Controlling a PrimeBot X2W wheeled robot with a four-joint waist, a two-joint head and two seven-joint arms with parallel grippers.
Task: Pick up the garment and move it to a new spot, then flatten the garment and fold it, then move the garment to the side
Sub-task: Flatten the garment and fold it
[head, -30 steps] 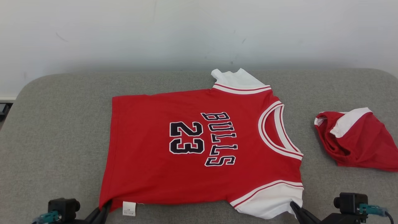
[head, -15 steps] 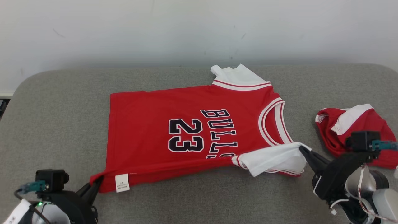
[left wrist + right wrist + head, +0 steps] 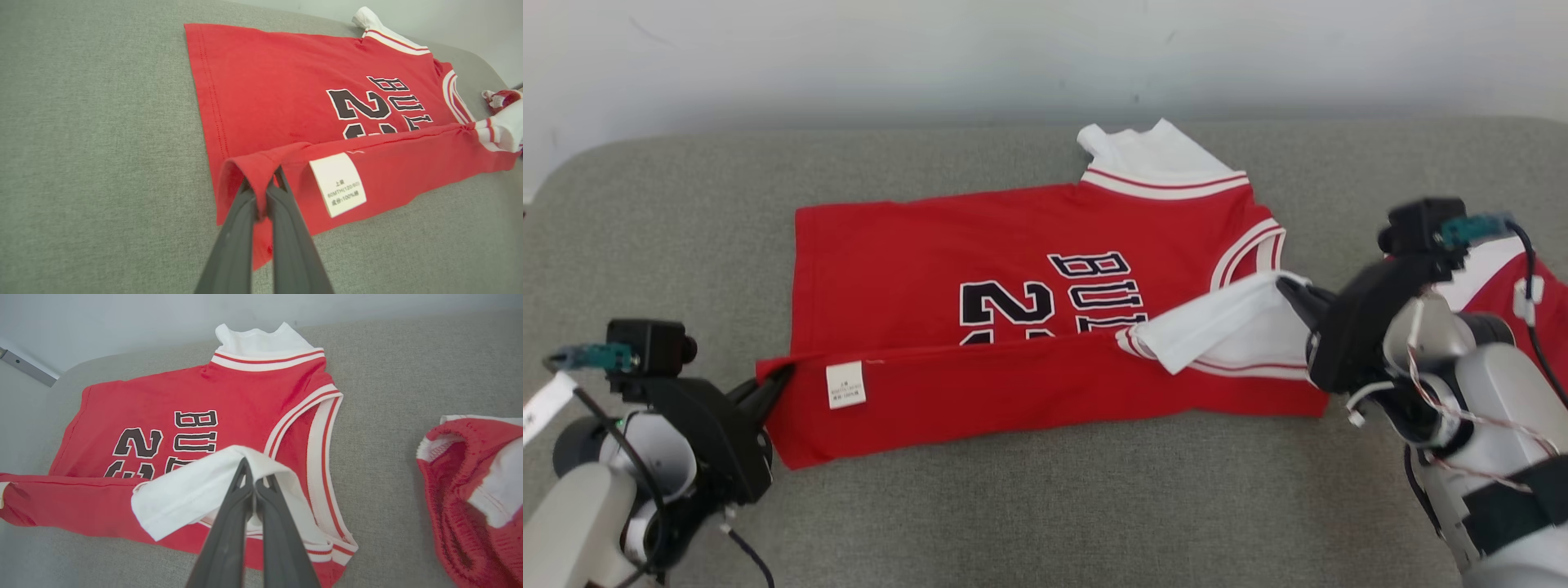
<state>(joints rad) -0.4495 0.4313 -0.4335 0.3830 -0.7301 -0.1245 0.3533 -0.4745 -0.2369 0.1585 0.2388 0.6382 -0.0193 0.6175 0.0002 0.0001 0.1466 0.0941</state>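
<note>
The garment (image 3: 980, 245) is a red jersey with white sleeves and black "BULLS 23" lettering, spread on the grey cushion. Its near long edge is lifted and doubled over toward the far side, hiding the lower half of the lettering. My left gripper (image 3: 783, 377) is shut on the hem corner beside the white care label (image 3: 845, 385); in the left wrist view the gripper (image 3: 263, 188) pinches that red hem (image 3: 253, 165). My right gripper (image 3: 1286, 286) is shut on the near white sleeve (image 3: 1217, 318), which the right wrist view shows draped over the gripper (image 3: 252, 473).
A second red and white piece of clothing (image 3: 474, 490) lies crumpled at the right of the cushion, partly behind my right arm (image 3: 1437, 343). The grey cushion (image 3: 1045, 506) ends at a pale wall (image 3: 1013, 49) at the back.
Both grippers have carried the near edge of the garment up and toward the far side, folding it over the lettering. The head camera has also tilted, shifting the whole picture.
</note>
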